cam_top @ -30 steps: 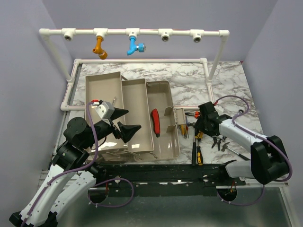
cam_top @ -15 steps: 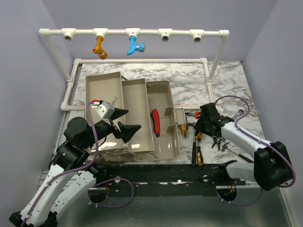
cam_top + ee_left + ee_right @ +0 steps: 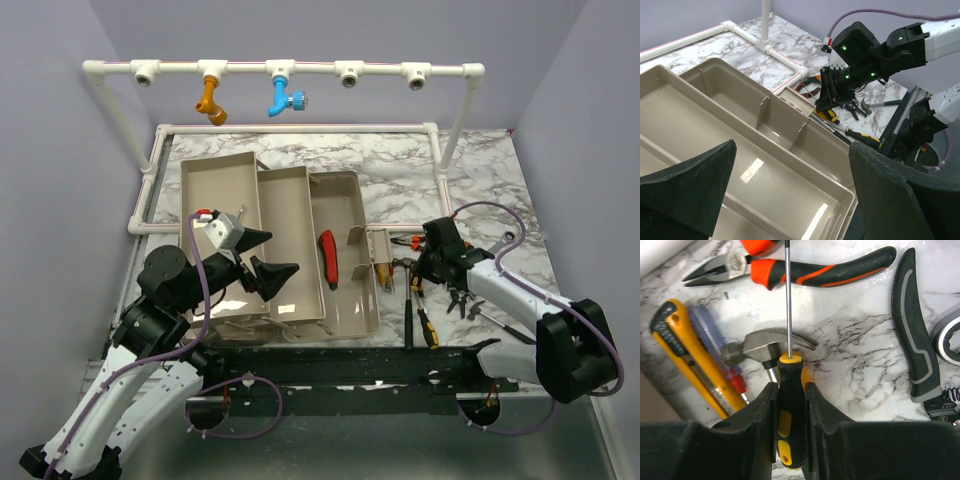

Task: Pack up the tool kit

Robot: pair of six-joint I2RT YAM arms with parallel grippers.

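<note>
The right arm [image 3: 500,285] is reaching into the loose tools lying on the marble desk [image 3: 470,190] just right of the open toolbox [image 3: 215,185], its jaws clamping both sides of a screwdriver [image 3: 790,365] by the black-and-yellow handle. The grip is sitting on the middle to butt part of the handle, probably so the long shaft is hanging free for the carry to the toolbox. The shaft is crossing over the head of a hammer [image 3: 765,342], and whether the screwdriver is already clearing the desk cannot be told. Orange-handled pliers [image 3: 805,271] and a yellow knife [image 3: 685,355] are waiting beside it, also right of the toolbox.

The left arm [image 3: 165,290] is hovering over the near-left part of the toolbox, its jaws standing wide apart and holding nothing, apparently keeping out of the way while leaving the right-hand trays open to the other arm.

The toolbox is lying fanned out across the left half of the desk, beige trays facing up. A red-handled tool [image 3: 328,258] is already resting in its rightmost tray, the one nearest the clamped screwdriver. Most of the hand tools are lying outside the toolbox, so packing looks to be in its early stages.
</note>
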